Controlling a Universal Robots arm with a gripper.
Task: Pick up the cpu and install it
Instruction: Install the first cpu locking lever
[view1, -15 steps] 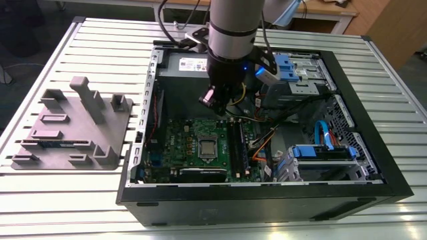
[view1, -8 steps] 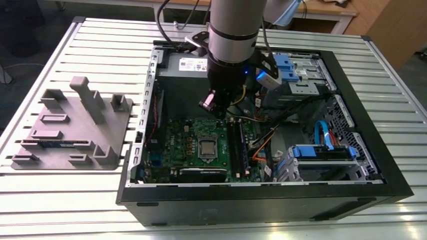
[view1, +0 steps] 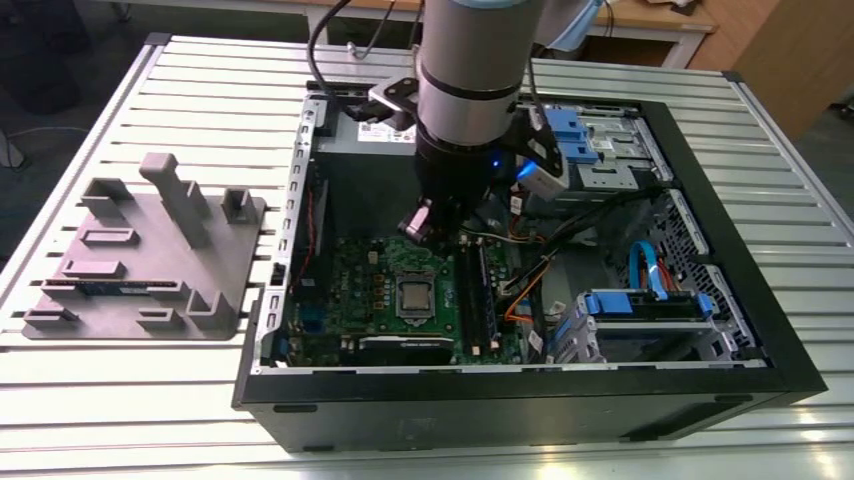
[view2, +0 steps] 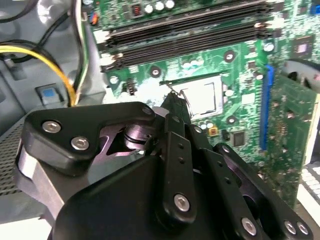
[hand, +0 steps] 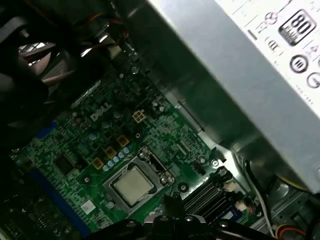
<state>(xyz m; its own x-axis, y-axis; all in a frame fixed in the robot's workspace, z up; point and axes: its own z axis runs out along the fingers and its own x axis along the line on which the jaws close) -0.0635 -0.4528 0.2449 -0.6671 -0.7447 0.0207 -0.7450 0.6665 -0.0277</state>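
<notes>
- The cpu (view1: 414, 296) lies flat, mid-motherboard (view1: 358, 272), at 6 o'clock from the gripper (view1: 418, 228).
- It looks light, stiff, thin and fragile, probably best taken by opposite edges.
- The gripper is closed.

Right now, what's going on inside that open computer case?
A robot arm reaches down into the open black computer case. Its gripper hangs over the green motherboard, just above the cpu, a small square chip with a silvery metal top. The chip lies flat in its socket on the board, not in the gripper.
</notes>
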